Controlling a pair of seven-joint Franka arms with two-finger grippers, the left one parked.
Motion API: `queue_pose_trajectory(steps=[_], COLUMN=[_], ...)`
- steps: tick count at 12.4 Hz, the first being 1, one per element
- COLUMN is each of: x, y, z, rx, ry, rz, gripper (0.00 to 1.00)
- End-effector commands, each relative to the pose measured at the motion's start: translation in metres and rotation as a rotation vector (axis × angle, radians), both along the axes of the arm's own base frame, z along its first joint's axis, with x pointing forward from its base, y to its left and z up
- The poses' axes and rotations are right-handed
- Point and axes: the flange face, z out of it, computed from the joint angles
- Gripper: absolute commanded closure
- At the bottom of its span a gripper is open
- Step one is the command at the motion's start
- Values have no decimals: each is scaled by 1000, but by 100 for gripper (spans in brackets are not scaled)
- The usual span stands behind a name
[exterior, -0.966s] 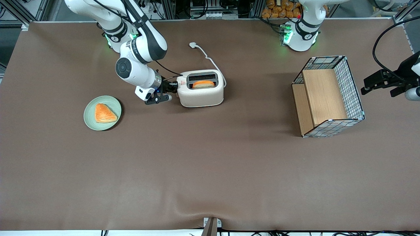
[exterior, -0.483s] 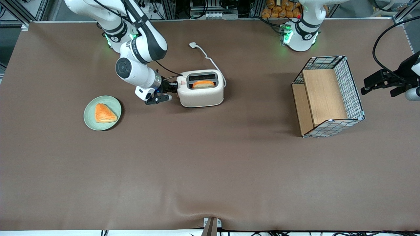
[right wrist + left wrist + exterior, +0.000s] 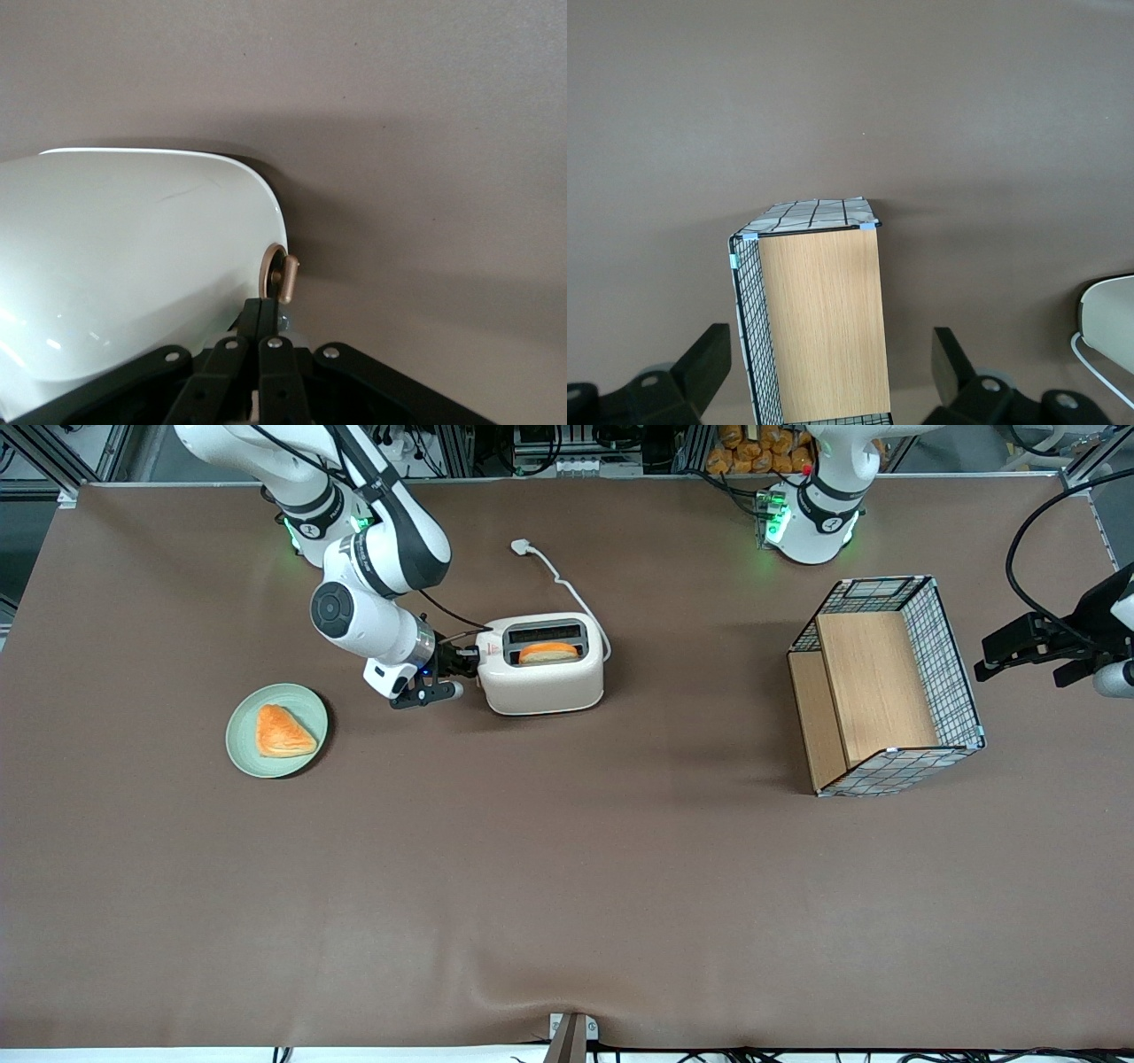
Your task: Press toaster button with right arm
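From the front, you see a brown bench (image 3: 567, 850). Your right arm (image 3: 372, 576) reaches down from the bench's farthest edge, and its claw (image 3: 461, 666) sits against the narrow end of the toaster (image 3: 542, 666), the end facing the working arm's end of the bench. The cream toaster stands closer to that farthest edge than to the edge nearest the camera, and a slice of bread (image 3: 549, 653) sits in the slot nearer the camera. A white cord (image 3: 556, 577) runs from the toaster toward the farthest edge. A green plate (image 3: 276, 731) with a pastry (image 3: 282, 732) lies nearer the camera than the claw, toward the working arm's end. A wire basket (image 3: 886, 686) lies toward the parked arm's end.

From the left wrist, the basket (image 3: 815, 310) shows its wooden panel.

From the right wrist, your claw (image 3: 266, 341) has its fingers (image 3: 252, 320) pressed together, their tips just beside the toaster button (image 3: 282, 274), which sticks out of the toaster's (image 3: 133, 257) rounded end. You cannot tell whether they touch the button.
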Motion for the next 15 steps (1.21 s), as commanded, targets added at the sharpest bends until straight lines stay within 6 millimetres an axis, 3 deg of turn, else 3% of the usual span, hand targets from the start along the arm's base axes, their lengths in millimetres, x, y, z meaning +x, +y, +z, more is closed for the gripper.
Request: queue_pose_trajectory(steps=[1,4,7,8,9,10,11,12,15], x=[6,13,28,35,46,57,68,83,139], y=[-17,-18,-22,-25,-29,-36,-42,-50,-93], z=[-20,-8,22,33,46,59,71,87,150], rx=[8,31,73,91,99,106,102,65,-43], ry=[-65,-22,5,35,63,93,98,57,22], rz=[32,28,23,22,15,-17,-23,6,44], gripper=[100,100,100,89,52,33,7,0,0])
